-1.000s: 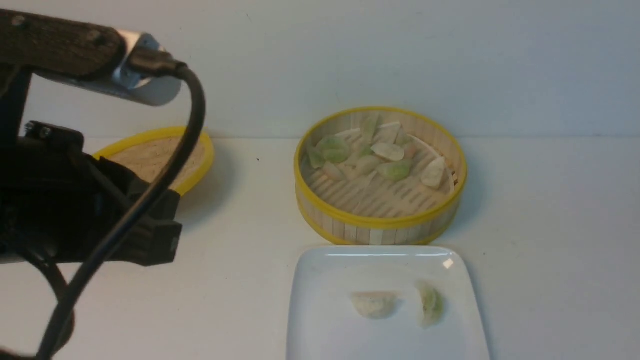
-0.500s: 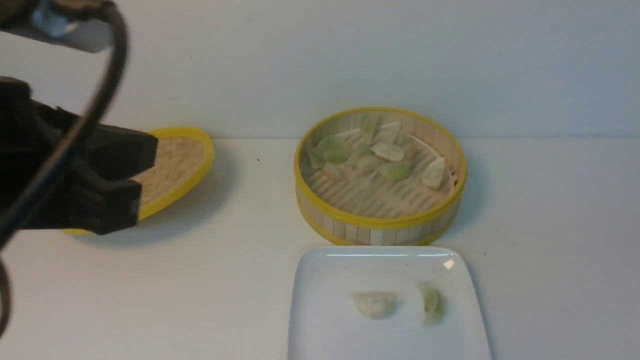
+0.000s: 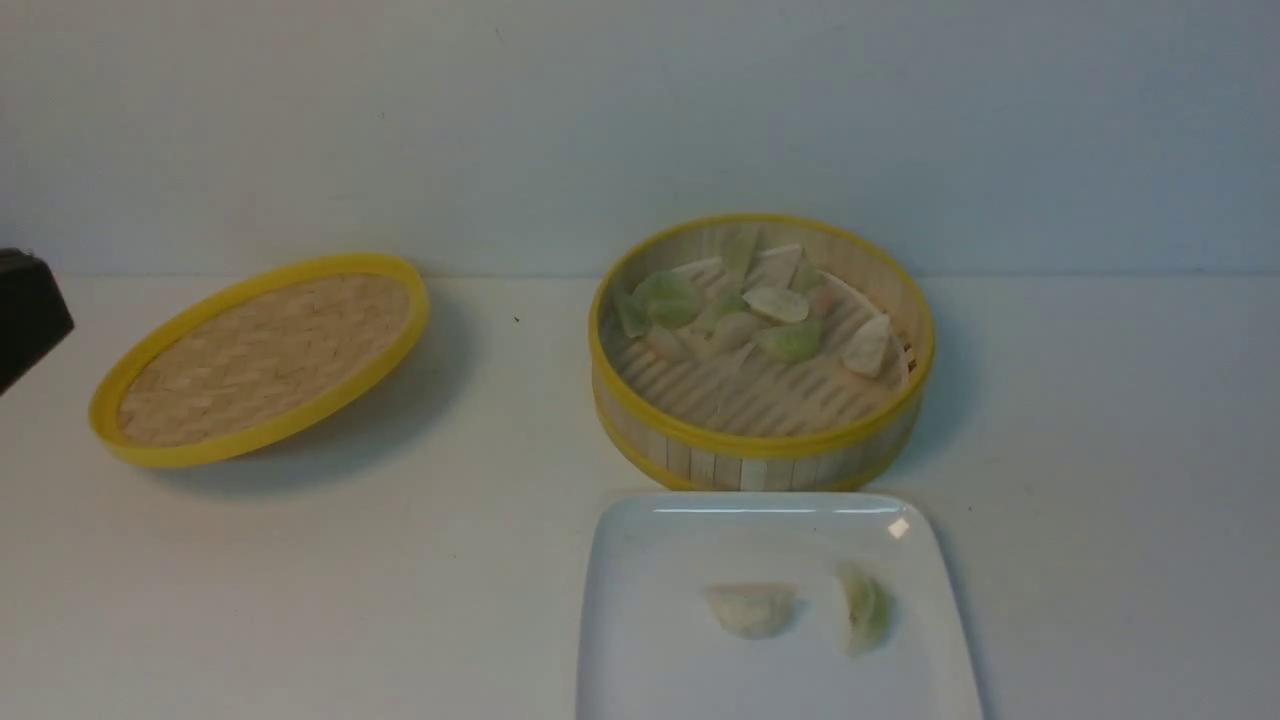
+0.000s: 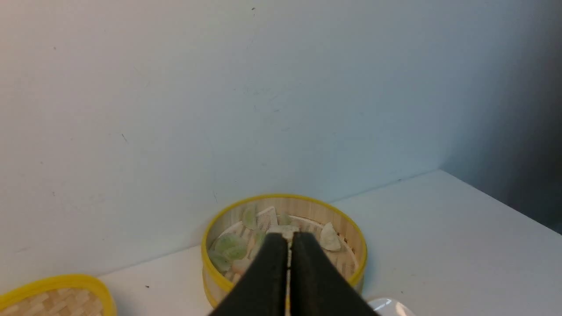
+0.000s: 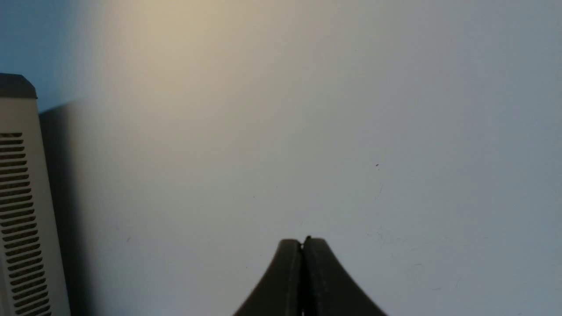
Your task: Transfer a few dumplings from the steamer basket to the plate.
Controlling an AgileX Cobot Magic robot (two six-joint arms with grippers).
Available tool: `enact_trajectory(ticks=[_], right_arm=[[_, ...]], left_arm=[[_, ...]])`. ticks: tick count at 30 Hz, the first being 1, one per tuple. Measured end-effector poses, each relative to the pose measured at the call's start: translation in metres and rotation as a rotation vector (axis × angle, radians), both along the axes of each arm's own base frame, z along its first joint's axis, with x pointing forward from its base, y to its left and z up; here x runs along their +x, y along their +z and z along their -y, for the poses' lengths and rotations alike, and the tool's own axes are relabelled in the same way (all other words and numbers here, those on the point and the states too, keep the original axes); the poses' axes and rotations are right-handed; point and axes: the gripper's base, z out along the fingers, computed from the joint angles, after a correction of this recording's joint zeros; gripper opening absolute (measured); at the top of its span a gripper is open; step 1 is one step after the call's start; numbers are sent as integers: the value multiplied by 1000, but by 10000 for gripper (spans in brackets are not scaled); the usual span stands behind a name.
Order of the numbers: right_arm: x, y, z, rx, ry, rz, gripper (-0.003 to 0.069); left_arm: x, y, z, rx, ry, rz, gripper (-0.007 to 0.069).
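The steamer basket [image 3: 760, 440] stands mid-table with several green and whitish dumplings [image 3: 790, 340] at its back half. It also shows in the left wrist view [image 4: 351, 228]. The white plate [image 3: 640, 620] lies in front of it and holds a whitish-pink dumpling [image 3: 750, 608] and a green dumpling [image 3: 862, 606]. My left gripper [image 4: 289, 237] is shut and empty, drawn back far from the basket; only a dark corner of the left arm [image 3: 28, 310] shows at the front view's left edge. My right gripper [image 5: 302, 241] is shut and empty, facing a bare wall, out of the front view.
The flat woven yellow-rimmed lid [image 3: 260, 355] lies tilted at the left of the table; its edge also shows in the left wrist view [image 4: 57, 294]. A white wall runs behind the table. A vented grey box [image 5: 22, 219] shows in the right wrist view.
My left arm has drawn back to the left and almost out of the front view, uncovering the lid. The basket, plate and dumplings have not moved.
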Motion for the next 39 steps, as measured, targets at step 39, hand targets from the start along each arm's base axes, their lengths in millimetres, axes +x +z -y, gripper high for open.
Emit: enact_trajectory(ticks=[39], right_arm=[[1, -3, -1, -18, 4, -32, -14]], left_arm=[[-14, -220, -39, 148, 517, -190, -2]])
